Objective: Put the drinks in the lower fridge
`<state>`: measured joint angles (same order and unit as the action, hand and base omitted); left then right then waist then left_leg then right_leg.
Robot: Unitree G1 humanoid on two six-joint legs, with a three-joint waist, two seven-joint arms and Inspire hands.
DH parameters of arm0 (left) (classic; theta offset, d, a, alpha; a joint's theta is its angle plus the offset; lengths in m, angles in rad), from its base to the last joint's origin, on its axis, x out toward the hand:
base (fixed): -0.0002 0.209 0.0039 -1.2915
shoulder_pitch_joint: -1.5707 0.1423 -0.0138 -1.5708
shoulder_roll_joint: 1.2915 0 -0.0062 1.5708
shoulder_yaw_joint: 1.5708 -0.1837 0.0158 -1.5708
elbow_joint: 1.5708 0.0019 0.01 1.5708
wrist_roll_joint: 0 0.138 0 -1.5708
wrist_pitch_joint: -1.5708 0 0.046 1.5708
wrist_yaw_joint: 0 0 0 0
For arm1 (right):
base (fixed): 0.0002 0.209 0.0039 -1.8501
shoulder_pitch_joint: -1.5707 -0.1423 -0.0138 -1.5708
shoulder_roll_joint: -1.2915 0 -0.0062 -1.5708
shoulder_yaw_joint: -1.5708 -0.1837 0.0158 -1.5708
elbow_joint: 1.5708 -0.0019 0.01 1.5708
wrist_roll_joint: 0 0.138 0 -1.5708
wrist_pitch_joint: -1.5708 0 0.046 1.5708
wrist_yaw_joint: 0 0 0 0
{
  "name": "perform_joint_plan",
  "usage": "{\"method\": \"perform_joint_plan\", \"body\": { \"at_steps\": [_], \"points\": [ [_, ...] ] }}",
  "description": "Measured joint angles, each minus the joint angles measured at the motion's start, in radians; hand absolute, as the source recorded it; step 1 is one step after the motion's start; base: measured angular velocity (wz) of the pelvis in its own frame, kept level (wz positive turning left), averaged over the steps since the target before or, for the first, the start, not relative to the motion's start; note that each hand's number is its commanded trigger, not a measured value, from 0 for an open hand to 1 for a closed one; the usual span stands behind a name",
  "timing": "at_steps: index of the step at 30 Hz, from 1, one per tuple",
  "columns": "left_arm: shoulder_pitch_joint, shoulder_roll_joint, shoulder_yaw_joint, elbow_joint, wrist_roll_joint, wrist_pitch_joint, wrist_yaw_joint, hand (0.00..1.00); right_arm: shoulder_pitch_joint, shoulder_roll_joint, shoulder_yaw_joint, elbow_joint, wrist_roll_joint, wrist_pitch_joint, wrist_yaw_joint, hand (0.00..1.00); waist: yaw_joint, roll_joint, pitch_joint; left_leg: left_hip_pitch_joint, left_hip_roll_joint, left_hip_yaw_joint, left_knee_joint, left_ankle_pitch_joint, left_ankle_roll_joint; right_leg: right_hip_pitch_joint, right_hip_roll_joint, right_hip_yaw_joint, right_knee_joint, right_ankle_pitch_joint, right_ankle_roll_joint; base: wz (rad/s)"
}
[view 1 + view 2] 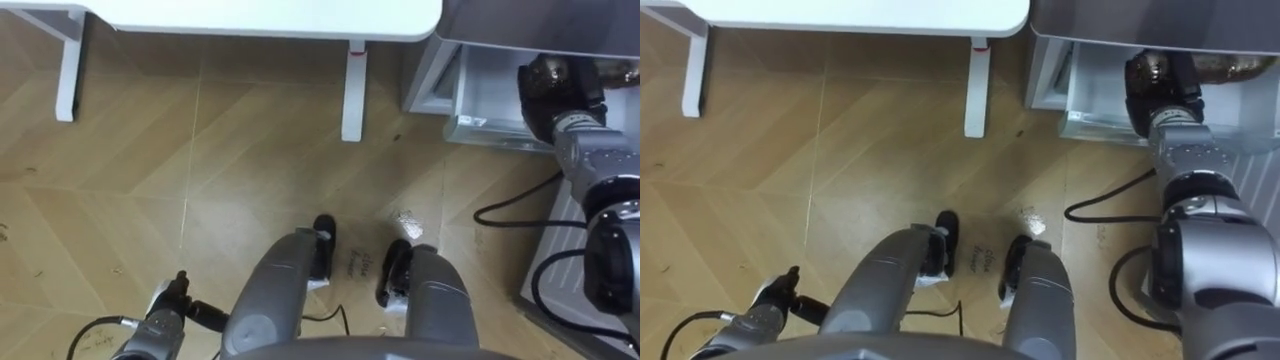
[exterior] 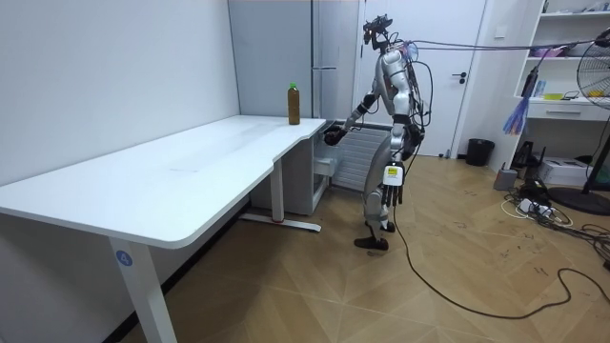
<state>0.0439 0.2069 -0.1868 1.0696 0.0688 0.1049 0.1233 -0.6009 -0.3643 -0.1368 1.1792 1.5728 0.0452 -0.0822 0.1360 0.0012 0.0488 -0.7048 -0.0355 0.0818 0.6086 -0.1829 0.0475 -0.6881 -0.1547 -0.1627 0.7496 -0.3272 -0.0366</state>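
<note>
The robot stands on the wooden floor [image 1: 250,150] at the end of the white counter [image 2: 191,162], facing the grey fridge [image 2: 334,38]. The right robot hand [image 1: 550,82] is extended forward at the front edge of the lower fridge compartment [image 1: 480,95], whose pale interior is visible just beside it. Whether its fingers are spread or closed cannot be told, because the dark hand merges with the compartment edge. A brown drink bottle is seen in this hand. The left robot hand [image 2: 391,187] hangs at the robot's side, well apart from the fridge, with fingers relaxed and pointing down, holding nothing. Another drink, a brown bottle [image 2: 294,105] with a green cap, stands upright on the far end of the counter. In the room view it is above the right robot hand, toward that view's left, near it but not touching it. It is well apart from the left robot hand.
</note>
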Motion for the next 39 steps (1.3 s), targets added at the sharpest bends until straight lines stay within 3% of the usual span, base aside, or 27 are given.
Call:
{"method": "perform_joint_plan", "body": {
  "at_steps": [11,33,39],
  "points": [
    [0.000,0.001,-0.013,0.001,-0.002,-0.001,-0.003,0.00,-0.002,-0.017,0.016,0.000,-0.048,0.000,0.005,0.00,0.000,-0.017,0.0106,0.001,-0.001,-0.002,-0.006,0.000,0.000,0.003,-0.001,-0.003,-0.002,-0.001,0.001,0.00],
    [-0.013,0.004,-0.043,0.002,-0.077,-0.001,-0.002,0.00,-0.002,-0.027,0.051,0.011,-0.051,0.001,0.005,0.00,0.000,-0.016,0.0103,0.018,0.003,-0.003,0.001,0.000,0.000,0.023,0.001,-0.008,-0.006,0.001,0.000,0.00],
    [-0.025,0.009,-0.031,0.012,-0.077,0.001,-0.029,0.00,0.005,-0.026,0.051,0.026,-0.062,0.006,0.005,0.00,-0.007,-0.008,0.0090,0.040,0.006,-0.020,0.016,-0.005,-0.001,0.071,0.006,-0.033,-0.023,0.002,0.001,0.06]
  ]
}}
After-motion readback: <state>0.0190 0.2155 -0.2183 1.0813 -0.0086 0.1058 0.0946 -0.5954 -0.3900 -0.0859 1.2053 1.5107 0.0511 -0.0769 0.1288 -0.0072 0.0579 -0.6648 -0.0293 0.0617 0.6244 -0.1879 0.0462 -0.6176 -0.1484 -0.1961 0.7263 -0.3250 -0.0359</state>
